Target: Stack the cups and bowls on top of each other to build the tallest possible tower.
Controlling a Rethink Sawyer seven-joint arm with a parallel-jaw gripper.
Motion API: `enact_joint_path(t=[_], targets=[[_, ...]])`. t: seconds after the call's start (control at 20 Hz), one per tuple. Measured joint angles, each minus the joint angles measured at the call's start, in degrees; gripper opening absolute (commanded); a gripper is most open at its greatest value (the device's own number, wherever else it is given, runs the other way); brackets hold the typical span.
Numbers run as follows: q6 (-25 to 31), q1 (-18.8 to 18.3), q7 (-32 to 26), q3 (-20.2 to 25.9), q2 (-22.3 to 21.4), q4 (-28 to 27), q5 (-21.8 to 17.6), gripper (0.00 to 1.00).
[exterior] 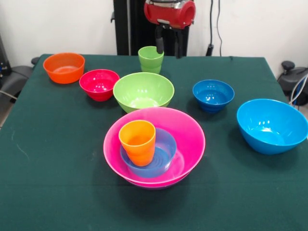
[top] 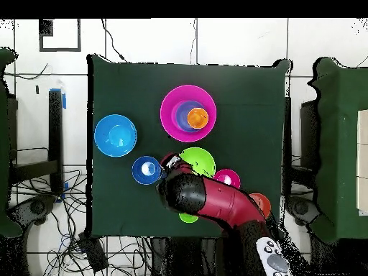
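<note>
The tower [exterior: 154,147] sits in the lower middle of the front view: a big pink bowl [exterior: 187,132] w/ a light-blue bowl [exterior: 163,147] inside it, and the orange cup [exterior: 137,141] standing up in that. A thin purple edge peeks out under the pink one, prob. another bowl.

The other pieces sit apart on the green table [exterior: 57,183]:
- lime green bowl [exterior: 143,91], just above the tower
- red bowl [exterior: 99,84], left of the lime one
- orange bowl [exterior: 64,67], upper left
- dark-blue bowl [exterior: 213,95], right of middle
- big sky-blue bowl [exterior: 272,125], far right
- green cup [exterior: 150,59], top middle, standing up

The gripper [exterior: 168,43] hangs at the top middle, just above the green cup and a bit to the right. Its two black fingers [exterior: 159,44] have a small gap between them and hold nothing.

All these look like thin shiny plastic, so I think they are light, hard and a bit slippy. They won't break easy, but they can slide or tip if bumped. The green cup is smooth too, so it should be just as slippy. Best spot to hold it, I think: the rim, one finger inside and one outside, or across the top part. Bowls are too wide to go around, so pinch the edge.
</note>
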Motion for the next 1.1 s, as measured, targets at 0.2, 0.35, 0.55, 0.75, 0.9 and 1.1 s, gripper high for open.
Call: enact_joint_path(t=[0.2,0.35,0.55,0.75,0.9,1.1], targets=[[0.0,-0.58,0.0,1.74,0.88,0.16,-0.01,1.0],[-0.01,-0.63,0.0,2.6,1.25,0.23,-0.24,1.0],[-0.01,-0.64,0.0,3.46,2.1,0.26,-0.55,1.0],[-0.01,-0.69,0.0,3.86,2.59,0.26,-0.63,1.0],[-0.01,-0.72,0.0,4.07,2.78,0.26,-0.78,1.0],[-0.01,-0.81,0.0,4.44,3.16,0.26,-1.42,1.0]])
